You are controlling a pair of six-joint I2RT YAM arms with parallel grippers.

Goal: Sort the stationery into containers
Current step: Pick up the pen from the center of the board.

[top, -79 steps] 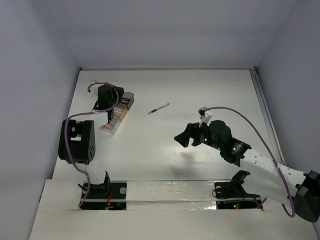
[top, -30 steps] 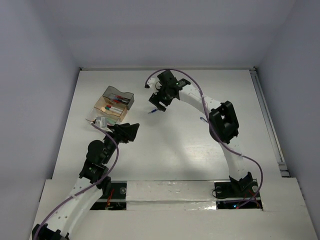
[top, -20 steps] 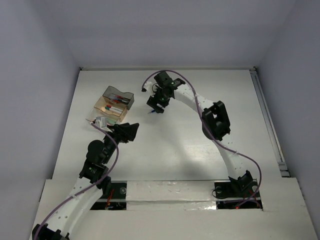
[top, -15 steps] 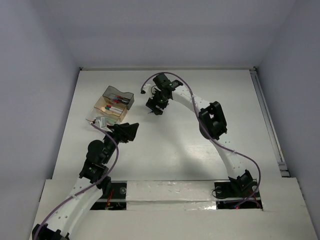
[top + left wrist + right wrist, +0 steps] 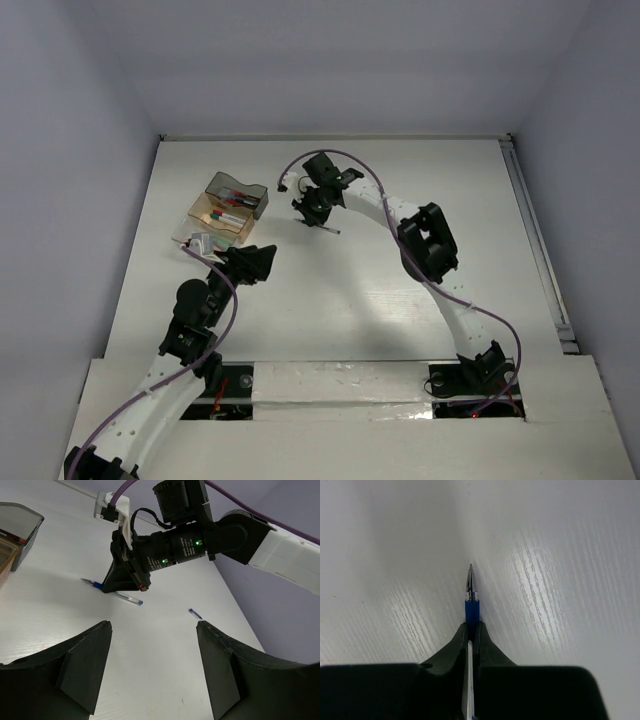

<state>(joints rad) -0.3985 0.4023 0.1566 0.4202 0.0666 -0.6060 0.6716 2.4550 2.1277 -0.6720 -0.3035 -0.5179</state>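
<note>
Right gripper (image 5: 471, 629): jaws clamped on a blue pen (image 5: 472, 611), its tip sticking out past them, at the far middle of the table (image 5: 420, 180). Left gripper (image 5: 152, 647): jaws apart, holding nothing, on the near side of the trays (image 5: 228, 208). Trays: far left, left of the pen.

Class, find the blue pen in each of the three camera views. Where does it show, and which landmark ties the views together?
Top external: the blue pen shows near the picture's centre, at the right tool.
Left wrist: left of centre, slanting, its middle hidden by that tool.
Right wrist: centre, tip pointing up the picture, pinched between the fingers.
Shared landmark: the right tool, shut on the pen.
</note>
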